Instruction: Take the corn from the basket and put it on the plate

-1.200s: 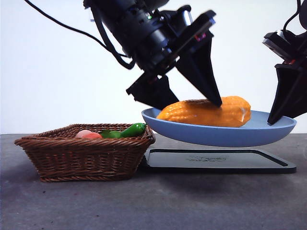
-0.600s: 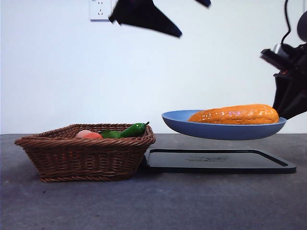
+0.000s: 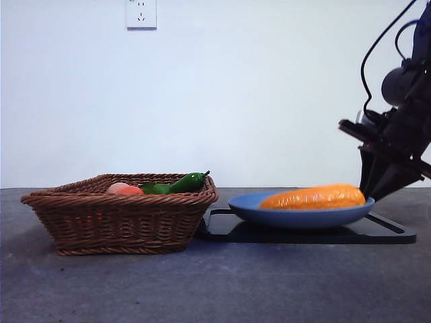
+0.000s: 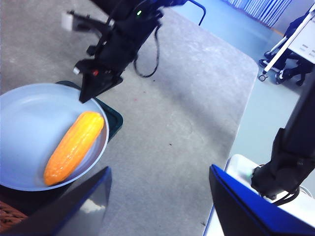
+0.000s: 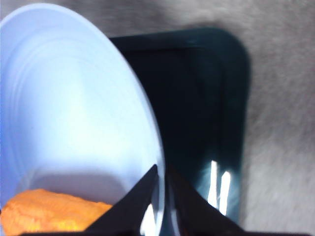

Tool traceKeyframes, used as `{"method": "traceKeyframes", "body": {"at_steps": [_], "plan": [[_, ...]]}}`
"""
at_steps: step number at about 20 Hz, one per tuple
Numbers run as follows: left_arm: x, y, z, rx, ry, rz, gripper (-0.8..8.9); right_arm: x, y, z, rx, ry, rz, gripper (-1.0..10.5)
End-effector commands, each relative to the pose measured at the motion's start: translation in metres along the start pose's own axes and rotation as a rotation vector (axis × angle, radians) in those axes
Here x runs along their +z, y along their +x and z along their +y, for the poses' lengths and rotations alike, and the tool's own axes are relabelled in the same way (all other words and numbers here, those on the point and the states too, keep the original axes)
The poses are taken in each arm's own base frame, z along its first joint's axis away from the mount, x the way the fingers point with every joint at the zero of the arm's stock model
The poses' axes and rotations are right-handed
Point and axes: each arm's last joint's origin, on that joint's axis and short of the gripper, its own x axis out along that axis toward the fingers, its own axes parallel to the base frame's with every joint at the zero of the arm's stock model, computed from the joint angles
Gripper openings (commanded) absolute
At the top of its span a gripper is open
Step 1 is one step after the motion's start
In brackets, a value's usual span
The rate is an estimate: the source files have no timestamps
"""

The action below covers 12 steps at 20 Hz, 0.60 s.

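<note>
The orange-yellow corn (image 3: 313, 197) lies on the light-blue plate (image 3: 296, 217), which sits low on the black tray. My right gripper (image 3: 377, 182) is at the plate's right edge. In the right wrist view its jaws (image 5: 160, 196) are shut on the plate's rim (image 5: 147, 128), with the corn's (image 5: 49, 211) end close by. The brown wicker basket (image 3: 121, 222) stands to the left with no corn in it. My left gripper (image 4: 157, 201) hangs high above the table, open and empty, looking down on the plate (image 4: 29, 118) and corn (image 4: 74, 147).
A green pepper (image 3: 185, 182) and a small pinkish-orange fruit (image 3: 123, 189) lie in the basket. The flat black tray (image 3: 390, 235) extends under and to the right of the plate. A wall socket (image 3: 141, 13) is on the back wall.
The plate with the corn has come down from mid-air onto the black tray, shifting slightly left. The left arm has risen out of the front view.
</note>
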Motion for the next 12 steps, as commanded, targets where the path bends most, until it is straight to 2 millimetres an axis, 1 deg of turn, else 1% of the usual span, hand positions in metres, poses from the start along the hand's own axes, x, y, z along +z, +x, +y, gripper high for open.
{"method": "traceKeyframes", "body": {"at_steps": [1,6,7,10,12], "plan": [[0.0056,-0.0015,-0.0039,-0.011,-0.001,-0.014,3.26,0.0066,0.0047,-0.0006,0.007,-0.006,-0.010,0.0],[0.0050,-0.0015,-0.0038,-0.010,-0.007,-0.007,3.26,0.0048,0.0057,0.0006,0.003,-0.027,0.004,0.1],[0.0047,-0.0014,-0.0038,-0.010,-0.008,-0.004,3.26,0.0045,0.0057,0.0005,-0.001,-0.027,0.006,0.4],[0.0044,-0.0014,-0.0038,-0.009,-0.009,-0.002,3.26,0.0042,0.0069,0.0027,0.002,-0.035,0.008,1.9],[0.0045,-0.0015,-0.0038,-0.009,-0.008,-0.002,3.26,0.0042,0.0039,0.0042,-0.002,-0.055,-0.001,2.1]]}}
